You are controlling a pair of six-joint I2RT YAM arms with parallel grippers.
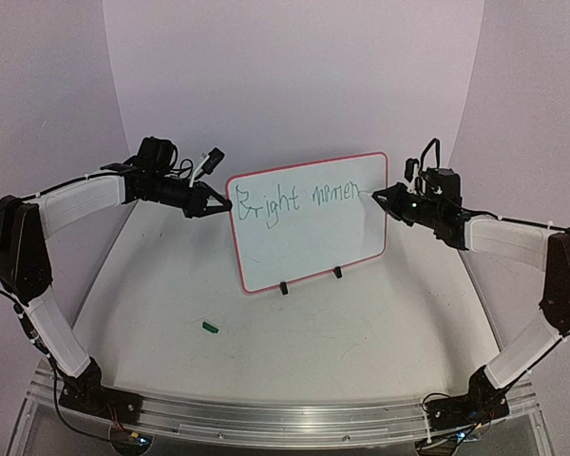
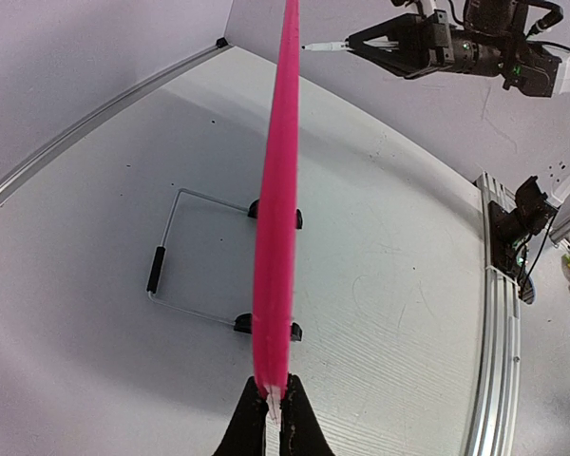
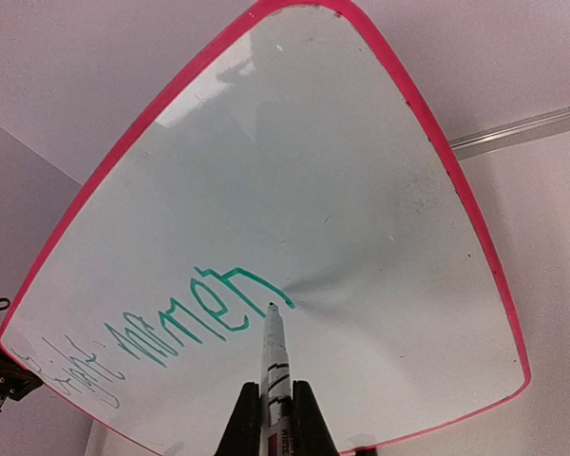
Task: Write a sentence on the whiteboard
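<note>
The whiteboard (image 1: 309,242) stands upright on two black clip feet at the table's back, red-pink rim, green writing across its upper part. My left gripper (image 1: 217,202) is shut on the board's left edge; the left wrist view shows the rim (image 2: 277,190) edge-on, pinched between my left gripper's fingers (image 2: 274,410). My right gripper (image 1: 385,197) is shut on a white marker (image 3: 275,366). Its tip is at the board face (image 3: 361,190), at the end of the last green stroke. The marker (image 2: 325,46) also shows in the left wrist view.
A small green cap (image 1: 210,327) lies on the table in front of the board, left of centre. A wire stand (image 2: 176,252) props the board from behind. Curved white walls close in behind and at both sides.
</note>
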